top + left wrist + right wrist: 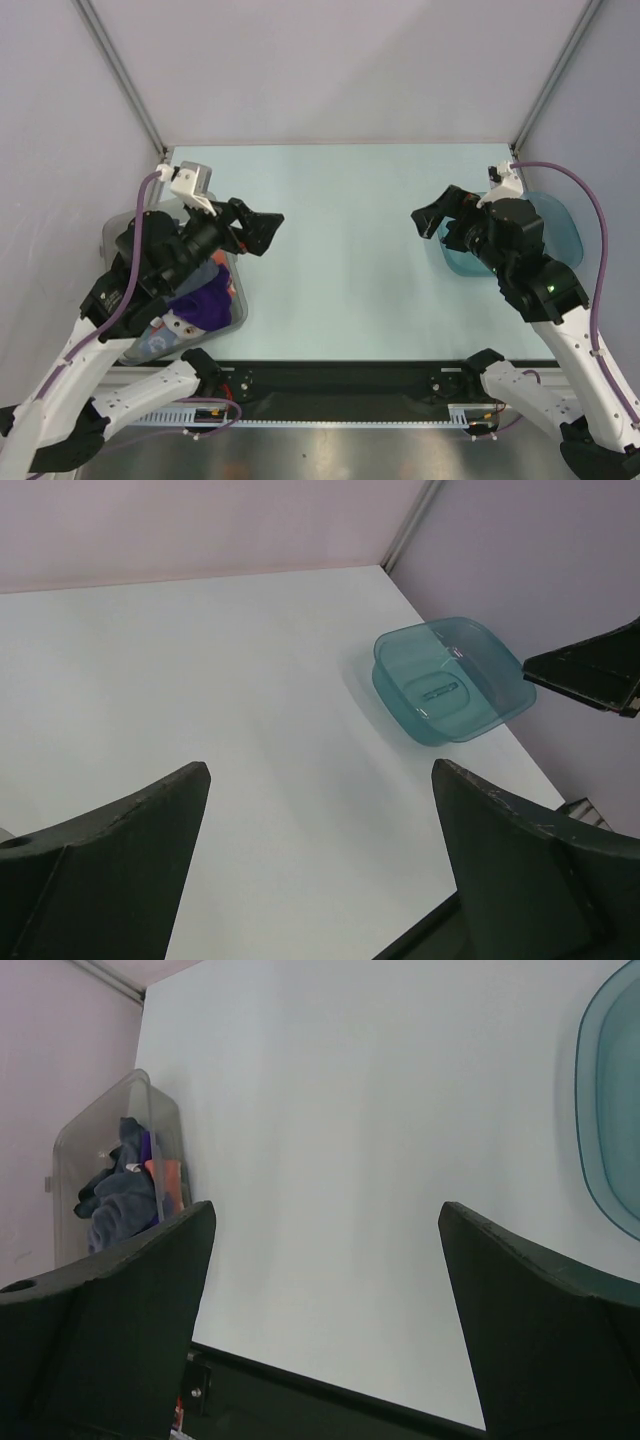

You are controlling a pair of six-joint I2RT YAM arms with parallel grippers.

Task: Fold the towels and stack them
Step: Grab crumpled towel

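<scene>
Lying crumpled in the clear bin (110, 236) at the table's (340, 260) left edge, the towels (203, 306) are untouched; the left claw (262, 232) and right claw (428, 222) are held wide and empty.

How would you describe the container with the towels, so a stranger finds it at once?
Look at the table, at its left edge. There stands a clear plastic bin stuffed with crumpled towels. The only other container, a teal tray on the right, is empty.

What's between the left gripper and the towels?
Only the walls of the clear bin; the towels lie inside it, partly under the left arm. The left gripper is open, pointing away from them.
</scene>
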